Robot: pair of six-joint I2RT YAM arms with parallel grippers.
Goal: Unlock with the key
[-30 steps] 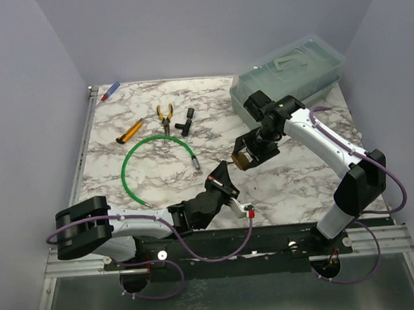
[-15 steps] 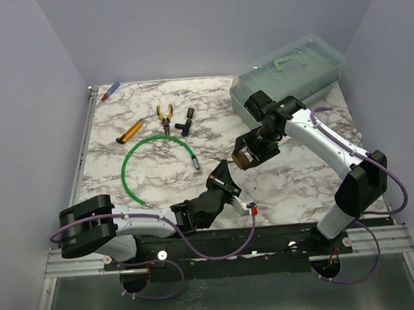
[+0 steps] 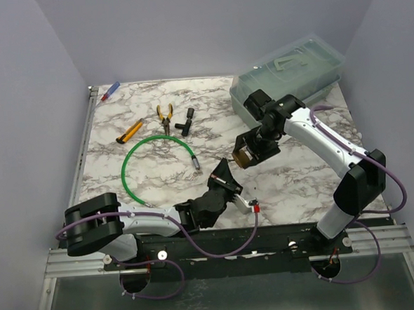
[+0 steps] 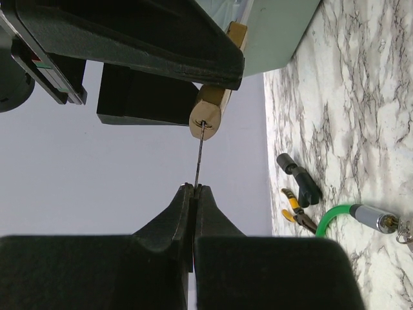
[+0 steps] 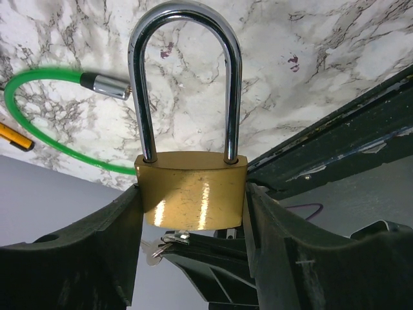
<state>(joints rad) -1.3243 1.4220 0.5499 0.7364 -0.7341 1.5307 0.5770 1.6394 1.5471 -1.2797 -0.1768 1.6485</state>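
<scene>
Left end effector (image 4: pixel 194 188), pinched fully together in my wrist view, grips the key (image 4: pixel 199 155), a thin silver blade whose tip sits in the keyway of the brass padlock (image 4: pixel 208 116). Right end effector (image 5: pixel 191 206) clamps the padlock's smooth body, polished U-shaped shackle (image 5: pixel 185 19) seated, above the veined marble bench (image 3: pixel 300 181). A lidded translucent bin (image 3: pixel 290 76) stands far right, contents indiscernible; walls (image 3: pixel 206 28) are plain lavender.

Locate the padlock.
Top view, right of centre: the padlock is clamped in the right gripper in front of the lidded box, with the left gripper holding the key at its keyhole.
</scene>
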